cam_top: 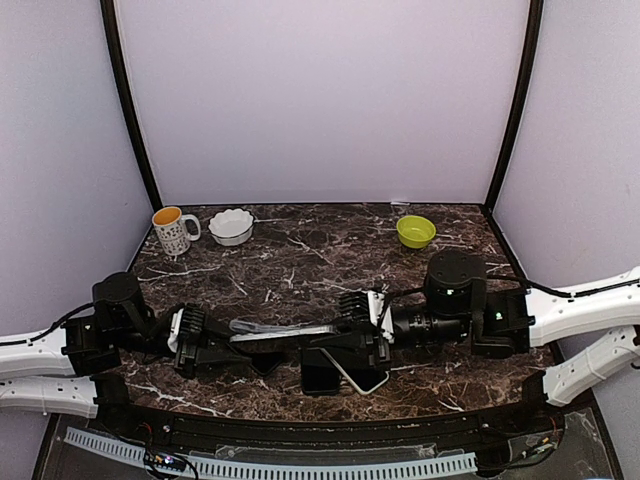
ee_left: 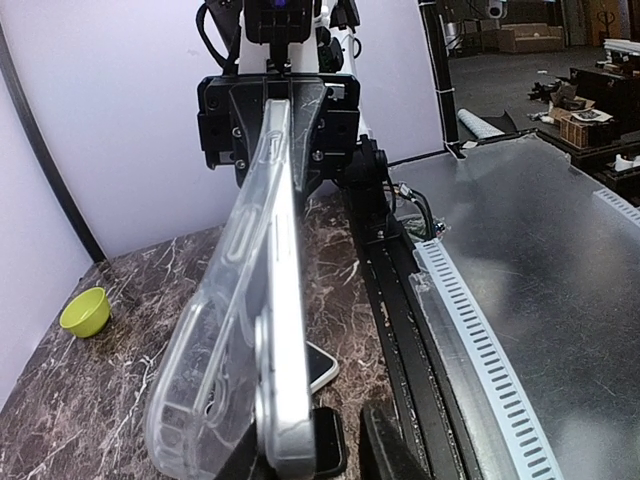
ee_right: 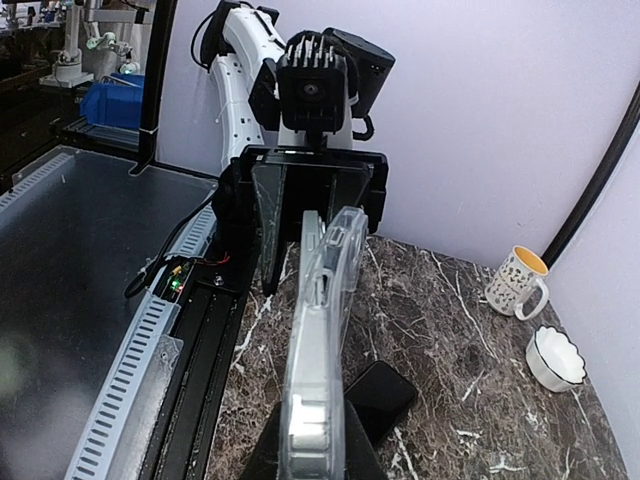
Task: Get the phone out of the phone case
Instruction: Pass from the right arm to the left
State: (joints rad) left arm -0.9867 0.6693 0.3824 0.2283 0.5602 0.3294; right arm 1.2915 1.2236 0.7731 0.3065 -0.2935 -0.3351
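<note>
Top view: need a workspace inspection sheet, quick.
Surface: dark marble table.
Job's things: clear case with the phone partly out, held above the table; other phones lying on the table under the case's right end.
Clutter: mug, white bowl, green bowl along the far edge.
Hands: right hand shut on a case end, left hand still closing on the other.
Cables: black cable along the right arm.
Surroundings: lilac walls.

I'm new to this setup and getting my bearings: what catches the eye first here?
A clear case spans the air between the left gripper and the right gripper, the right clamping one end and the left still closing on the other, near the table's front. The phone is held up with it, partly out; other phones lie flat on the dark marble table beneath it, by the right gripper.
</note>
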